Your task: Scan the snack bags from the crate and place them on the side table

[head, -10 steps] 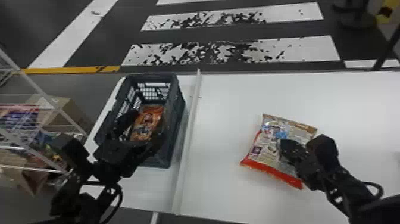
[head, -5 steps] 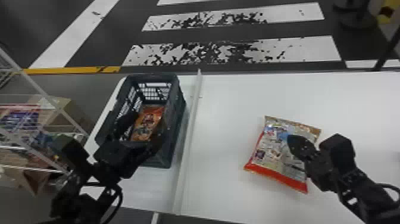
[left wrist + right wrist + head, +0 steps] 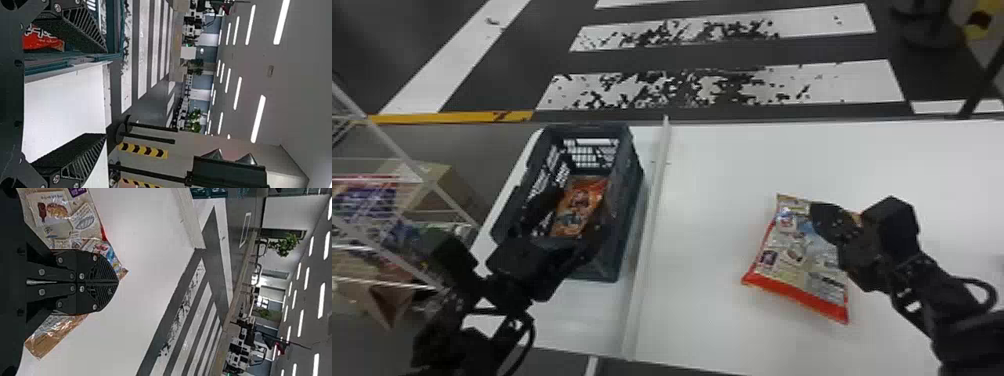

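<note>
"Okay, quick one: why was your right gripper (image 3: pixel 117 282) over the red-edged snack bag (image 3: pixel 794 255)?"

"Jaws pressed together, no pinch on the film that I could make out. The bag lay flat on the white table (image 3: pixel 712 250), red edge toward me, so I logged it as set down or being nudged, not lifted. Shut tips suited pushing without snagging the wrapper, my guess."

"Left gripper (image 3: pixel 106 93)?"

"Jaws spread wide, above the near end of the plastic crate (image 3: pixel 631 200). Probably waiting. The orange snack bag (image 3: pixel 579 200) lay inside the crate, so that one was left to scan and place. Couldn't tell whether either finger touched the rim."

"Anything in the way?"

"The pale divider strip (image 3: pixel 652 210) ran between crate and red-edged bag. A bag carried low could have caught on it, and the crate walls needed clearing first. The wire rack (image 3: pixel 448 201) stood left of the crate, near my left arm, with a cardboard box (image 3: pixel 444 185) beyond its bars. My right arm came over the table from the right side and partly covered the bag. Next move: lift those shut tips clear, then open before any grasp."
</note>
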